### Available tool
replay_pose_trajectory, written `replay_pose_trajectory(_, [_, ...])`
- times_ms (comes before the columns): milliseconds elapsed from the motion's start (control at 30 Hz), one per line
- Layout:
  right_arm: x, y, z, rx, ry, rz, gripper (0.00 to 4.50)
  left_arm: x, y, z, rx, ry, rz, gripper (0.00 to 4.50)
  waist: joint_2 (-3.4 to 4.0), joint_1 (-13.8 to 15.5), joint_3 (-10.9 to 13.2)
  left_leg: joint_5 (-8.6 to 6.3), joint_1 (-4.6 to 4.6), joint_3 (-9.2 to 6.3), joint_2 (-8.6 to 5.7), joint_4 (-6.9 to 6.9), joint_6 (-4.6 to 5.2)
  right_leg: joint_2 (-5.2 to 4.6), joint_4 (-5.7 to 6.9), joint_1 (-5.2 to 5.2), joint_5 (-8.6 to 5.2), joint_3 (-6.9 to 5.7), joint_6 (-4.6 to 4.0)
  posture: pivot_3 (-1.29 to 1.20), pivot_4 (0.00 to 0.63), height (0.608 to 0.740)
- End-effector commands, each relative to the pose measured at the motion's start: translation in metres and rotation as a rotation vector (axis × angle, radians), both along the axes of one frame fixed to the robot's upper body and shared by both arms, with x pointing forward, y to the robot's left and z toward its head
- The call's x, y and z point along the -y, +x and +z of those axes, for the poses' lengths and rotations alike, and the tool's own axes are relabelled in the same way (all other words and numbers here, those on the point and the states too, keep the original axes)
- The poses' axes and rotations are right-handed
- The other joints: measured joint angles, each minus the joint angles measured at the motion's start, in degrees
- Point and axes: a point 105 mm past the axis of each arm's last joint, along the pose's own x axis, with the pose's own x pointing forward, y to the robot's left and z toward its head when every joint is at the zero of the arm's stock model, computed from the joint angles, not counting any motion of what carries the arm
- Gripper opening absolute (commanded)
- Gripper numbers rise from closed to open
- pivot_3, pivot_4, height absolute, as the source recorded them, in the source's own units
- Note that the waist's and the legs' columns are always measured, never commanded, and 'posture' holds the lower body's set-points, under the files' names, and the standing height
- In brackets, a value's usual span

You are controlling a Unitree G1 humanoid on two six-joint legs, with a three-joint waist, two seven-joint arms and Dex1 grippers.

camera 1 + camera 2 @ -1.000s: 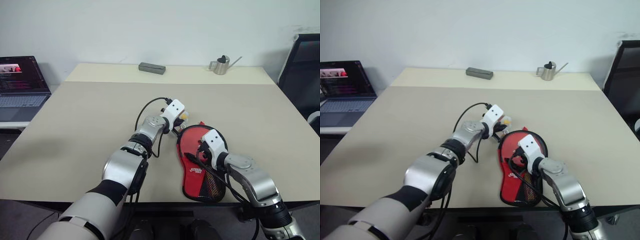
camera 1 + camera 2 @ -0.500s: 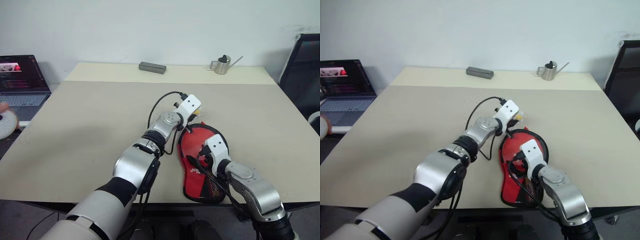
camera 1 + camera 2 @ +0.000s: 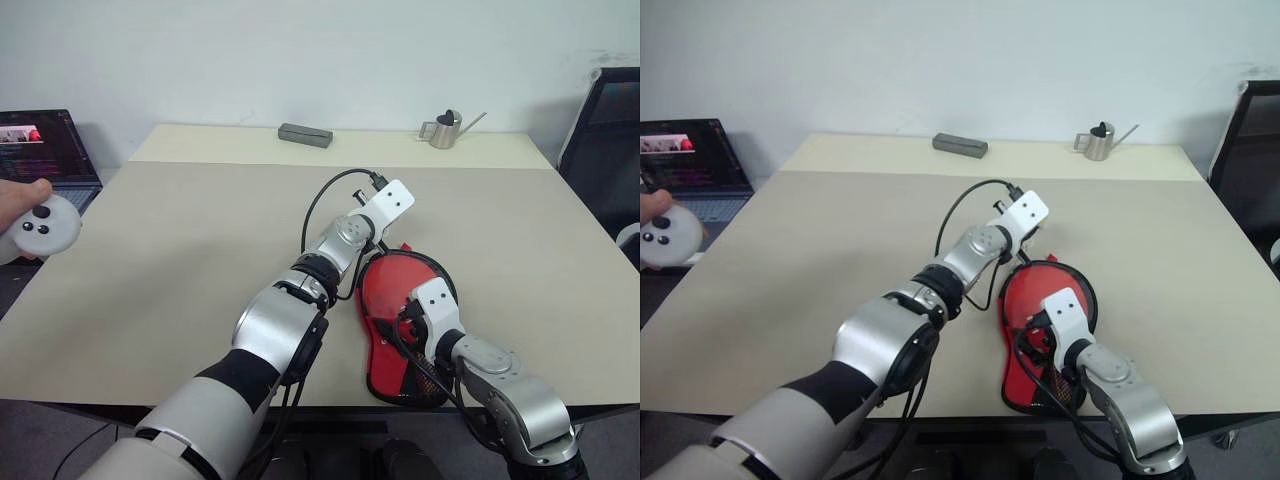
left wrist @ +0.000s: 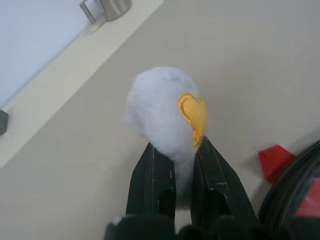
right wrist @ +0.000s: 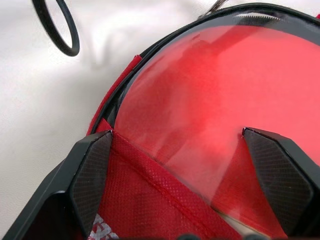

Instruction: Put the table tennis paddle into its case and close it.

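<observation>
The table tennis paddle (image 5: 200, 110) lies inside the case (image 3: 385, 345) at lower centre of the worktop (image 3: 180, 250). The left claw (image 4: 175, 172) is clamped on the case's fluffy charm (image 4: 162, 117); the right claw (image 5: 177, 150) stands spread wide over the paddle's face, gripping nothing. A hard tug on the charm could drag the unpinned case or snap the charm's tie.

The soft red paddle-shaped case (image 3: 400, 330) with a black zip edge lay flat near the front of the table, to the right. Its round end pointed far. The round red rubber paddle (image 5: 210, 115) sat inside. The case's fluffy white charm (image 4: 165, 117) had a yellow heart.
</observation>
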Motion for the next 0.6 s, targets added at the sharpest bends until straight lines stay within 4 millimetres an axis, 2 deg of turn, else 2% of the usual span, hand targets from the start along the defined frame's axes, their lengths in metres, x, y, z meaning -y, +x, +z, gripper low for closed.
replay_pose_trajectory(33, [-0.003, -0.025, -0.05, -0.25, -0.023, 0.001, 4.5, 0.013, 0.002, 0.038, 0.133, -0.027, -0.013, 0.08, 0.0, -0.03, 0.0, 0.0, 0.0, 0.0, 0.0, 0.0, 0.0, 0.0, 0.0, -0.01, 0.0, 0.0, 0.0, 0.0, 0.15, 0.74])
replay_pose_trajectory(167, [-0.006, -0.027, -0.048, -0.248, -0.016, -0.003, 4.5, 0.009, 0.005, 0.047, 0.176, -0.037, 0.035, 0.08, 0.0, -0.05, 0.0, 0.0, 0.01, 0.01, 0.01, 0.0, 0.0, 0.0, 0.01, -0.01, 0.0, 0.0, 0.0, 0.0, 0.15, 0.74])
replay_pose_trajectory(300, [-0.006, -0.028, -0.047, -0.246, -0.014, -0.01, 4.5, 0.015, 0.003, 0.049, 0.192, -0.045, 0.034, 0.08, 0.0, -0.04, 0.0, 0.0, 0.01, 0.01, 0.01, 0.0, 0.0, 0.0, 0.01, -0.01, 0.0, 0.0, 0.0, 0.0, 0.15, 0.74])
replay_pose_trajectory(433, [-0.004, -0.028, -0.047, -0.248, -0.017, -0.016, 4.5, 0.028, -0.004, 0.041, 0.157, -0.05, -0.013, 0.08, 0.0, -0.03, 0.0, 0.0, -0.02, 0.01, 0.0, 0.0, -0.01, 0.0, -0.02, -0.01, 0.0, 0.0, 0.0, 0.0, 0.15, 0.74])
replay_pose_trajectory(600, [-0.003, -0.025, -0.047, -0.243, -0.019, -0.02, 4.5, 0.043, -0.015, 0.021, 0.07, -0.034, -0.095, 0.08, 0.0, -0.12, 0.0, -0.01, 0.01, 0.02, 0.01, -0.01, -0.01, 0.0, -0.01, -0.02, 0.0, 0.01, 0.0, 0.0, 0.15, 0.74])
